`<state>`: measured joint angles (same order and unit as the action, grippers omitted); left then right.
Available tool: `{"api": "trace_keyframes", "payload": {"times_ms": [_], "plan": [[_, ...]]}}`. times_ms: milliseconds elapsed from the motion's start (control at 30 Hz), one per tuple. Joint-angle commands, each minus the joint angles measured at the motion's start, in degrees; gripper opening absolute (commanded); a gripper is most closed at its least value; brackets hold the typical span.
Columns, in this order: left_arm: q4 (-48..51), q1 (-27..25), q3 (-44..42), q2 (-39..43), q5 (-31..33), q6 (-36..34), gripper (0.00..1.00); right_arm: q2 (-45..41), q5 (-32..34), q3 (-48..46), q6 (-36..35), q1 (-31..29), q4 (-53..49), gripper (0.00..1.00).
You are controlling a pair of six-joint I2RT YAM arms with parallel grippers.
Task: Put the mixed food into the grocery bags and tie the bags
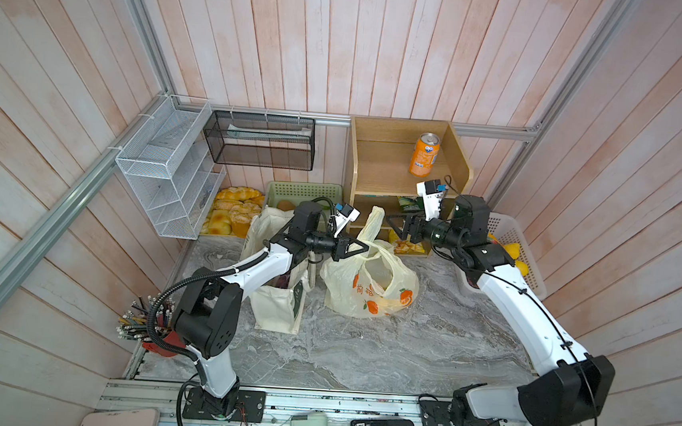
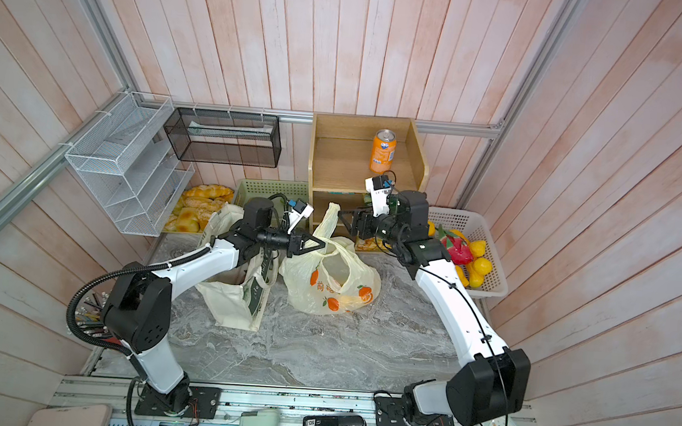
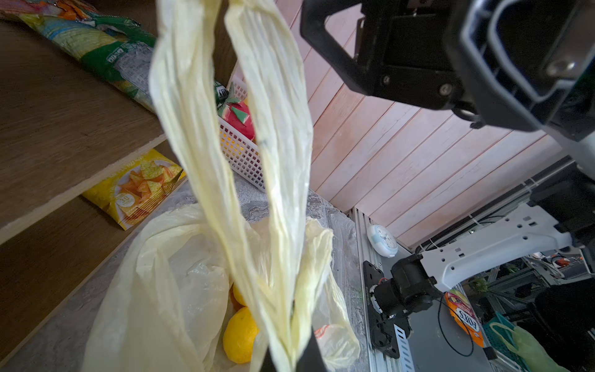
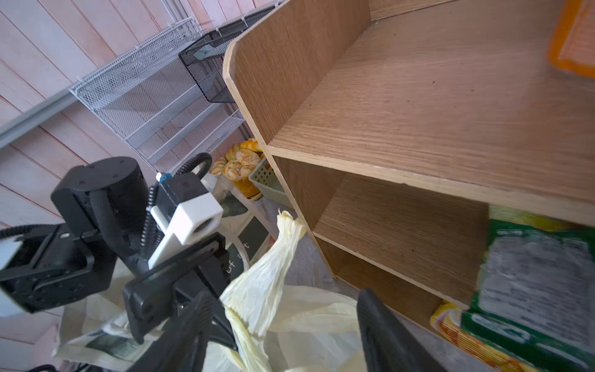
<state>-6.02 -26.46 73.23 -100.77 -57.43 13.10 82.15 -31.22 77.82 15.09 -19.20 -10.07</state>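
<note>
My left gripper (image 1: 363, 247) is clamping tight on a handle (image 3: 273, 225) of the plastic bag (image 1: 370, 291). The handle loop is standing upright. The bag is sitting on the table (image 1: 403, 352), just beside the tote (image 1: 277, 313). A lemon (image 3: 240, 335) is lying inside the bag. My right gripper (image 4: 286, 328) is gaping wide, gripping nothing, hovering close by the loop.

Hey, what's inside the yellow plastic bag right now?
Inside the plastic bag a yellow lemon-like fruit shows, with something orange-yellow just beyond it. The bag's wall and twisted handles cover the rest.
</note>
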Motion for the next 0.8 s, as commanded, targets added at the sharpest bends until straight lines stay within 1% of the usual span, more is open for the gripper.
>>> {"api": "trace_keyframes", "payload": {"times_ms": [0, 100, 367, 433, 533, 567, 600, 667, 700, 733, 767], "plan": [[-0.61, -0.56, -0.07, 1.53, 0.44, -1.04, 0.0, 3.99, -3.76, 3.16, 4.66, -0.01, 1.71, 0.73], [-0.57, -0.7, 0.14, 1.54, 0.38, -1.14, 0.0, 6.35, -6.0, 3.47, 6.68, 0.03, 4.17, 0.73], [-0.45, -1.18, 0.49, 1.45, 0.0, -1.12, 0.0, 9.96, -8.26, 4.35, 10.09, -0.03, 8.48, 0.73], [-0.48, -1.31, 0.6, 1.32, -0.07, -1.12, 0.0, 11.04, -9.44, 4.86, 10.8, -0.06, 9.0, 0.71], [-0.46, -1.38, 0.85, 1.21, -0.19, -1.07, 0.0, 12.48, -11.22, 5.24, 11.81, -0.08, 10.08, 0.65], [-0.45, -1.53, 0.93, 1.18, -0.2, -1.05, 0.0, 12.8, -11.79, 5.16, 12.17, -0.13, 10.58, 0.6], [-0.53, -1.48, 0.94, 1.2, -0.16, -1.02, 0.0, 13.03, -12.35, 5.06, 12.48, -0.05, 10.94, 0.52], [-0.58, -1.58, 0.93, 1.2, -0.1, -0.73, 0.0, 12.87, -12.85, 4.74, 12.76, 0.0, 11.62, 0.3], [-0.73, -1.62, 0.95, 1.11, -0.14, -0.54, 0.0, 12.5, -12.83, 4.53, 12.85, 0.11, 11.88, 0.2], [-0.81, -1.52, 0.95, 1.1, -0.02, -0.22, 0.0, 11.9, -12.88, 4.22, 13.02, 0.34, 12.28, 0.08], [-1.03, -1.36, 0.86, 0.95, 0.13, 0.16, 0.0, 11.11, -12.92, 3.76, 13.26, 0.69, 12.69, 0.0]]}}
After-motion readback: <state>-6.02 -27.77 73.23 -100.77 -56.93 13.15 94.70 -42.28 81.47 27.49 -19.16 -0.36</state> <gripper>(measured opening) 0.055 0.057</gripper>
